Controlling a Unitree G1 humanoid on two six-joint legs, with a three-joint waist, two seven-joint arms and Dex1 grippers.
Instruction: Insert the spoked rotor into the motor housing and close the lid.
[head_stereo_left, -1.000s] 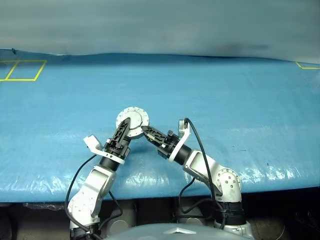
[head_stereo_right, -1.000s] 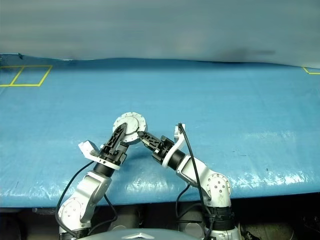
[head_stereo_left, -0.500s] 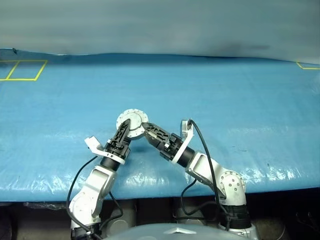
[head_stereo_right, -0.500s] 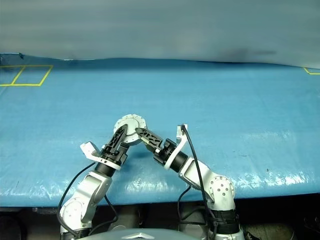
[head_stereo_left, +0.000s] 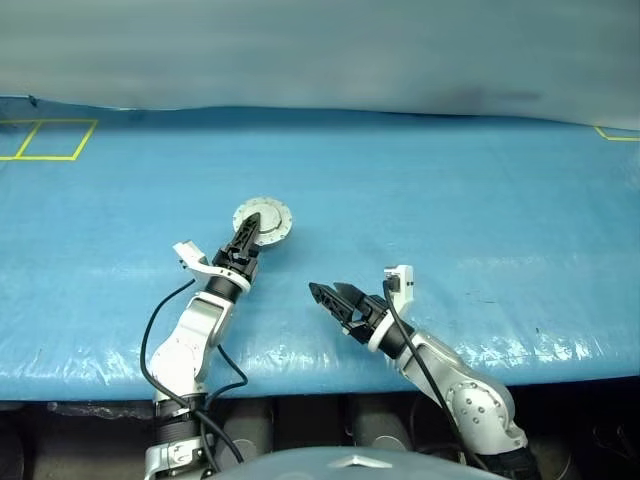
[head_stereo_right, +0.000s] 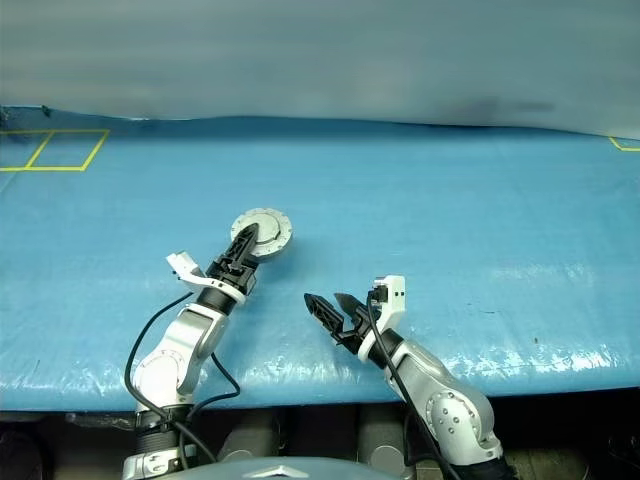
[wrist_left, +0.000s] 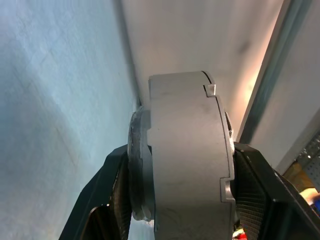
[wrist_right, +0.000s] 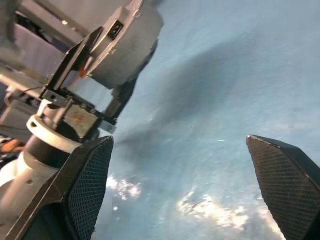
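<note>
Your left gripper (head_stereo_left: 256, 226) is squeezing the round grey motor housing (head_stereo_left: 264, 219) from both sides, with the lid (wrist_left: 137, 170) shut on it, over the blue table cover (head_stereo_left: 450, 200). Your right gripper (head_stereo_left: 330, 293) is wide apart with nothing in it, well away.

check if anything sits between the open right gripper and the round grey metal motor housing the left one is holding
Nothing visible does. The round grey metal motor housing is clamped in the left gripper, lid shut, above the blue tarp-covered table. The right gripper is open, apart from it, with only bare tarp between them.
</note>
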